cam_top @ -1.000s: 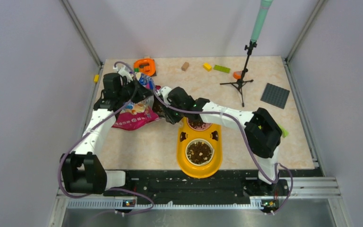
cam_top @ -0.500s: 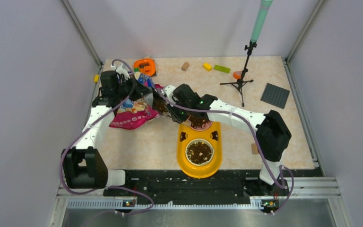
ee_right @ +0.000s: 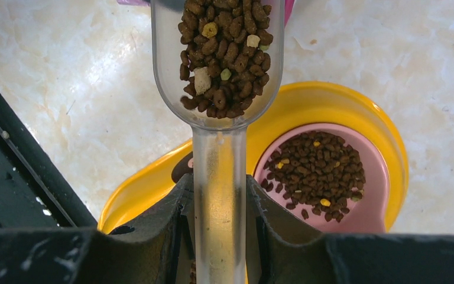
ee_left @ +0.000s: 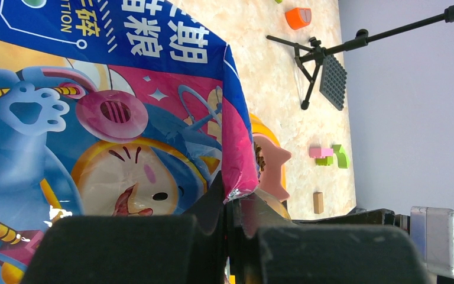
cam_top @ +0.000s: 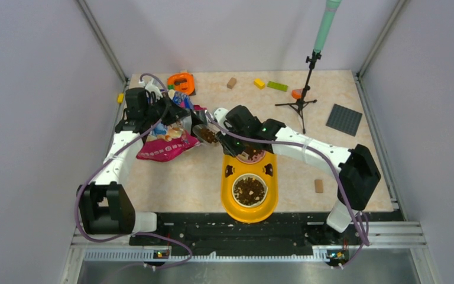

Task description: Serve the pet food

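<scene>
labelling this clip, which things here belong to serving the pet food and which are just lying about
In the job: cat food bag, held by left gripper; kibble; scoop, held by right gripper; yellow feeder.
Lying about: tan block, yellow brick, green brick, grey baseplate, tripod.

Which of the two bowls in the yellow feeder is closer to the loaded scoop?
The pink bowl, at the far end of the feeder, right beside the scoop. The white bowl sits at the feeder's near end, farther from it.

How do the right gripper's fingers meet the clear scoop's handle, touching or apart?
Touching. The right wrist view shows the right gripper clamped on the clear scoop by its handle, fingers pressed flush against both sides.
</scene>
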Action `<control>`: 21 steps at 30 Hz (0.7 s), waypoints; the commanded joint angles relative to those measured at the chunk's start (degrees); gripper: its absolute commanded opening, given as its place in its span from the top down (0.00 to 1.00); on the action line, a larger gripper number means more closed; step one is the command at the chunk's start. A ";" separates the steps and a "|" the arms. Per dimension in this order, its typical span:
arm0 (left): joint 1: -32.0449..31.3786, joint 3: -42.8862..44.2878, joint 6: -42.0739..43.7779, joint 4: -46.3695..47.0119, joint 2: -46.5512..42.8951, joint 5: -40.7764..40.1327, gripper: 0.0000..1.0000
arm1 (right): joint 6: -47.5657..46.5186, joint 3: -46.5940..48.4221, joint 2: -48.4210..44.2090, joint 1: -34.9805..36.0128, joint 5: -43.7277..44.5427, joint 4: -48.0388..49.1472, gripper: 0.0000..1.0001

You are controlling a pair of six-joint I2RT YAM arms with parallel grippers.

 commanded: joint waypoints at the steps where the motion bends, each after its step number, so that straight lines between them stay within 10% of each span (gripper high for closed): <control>1: 1.28 3.03 0.56 6.05 -0.24 -1.61 1.00 | -0.58 -1.51 -5.87 -1.45 0.40 -1.34 1.00; 21: 1.71 2.83 1.61 4.95 -0.95 -1.22 1.00 | 4.70 -7.25 -16.97 -5.68 5.78 -18.95 1.00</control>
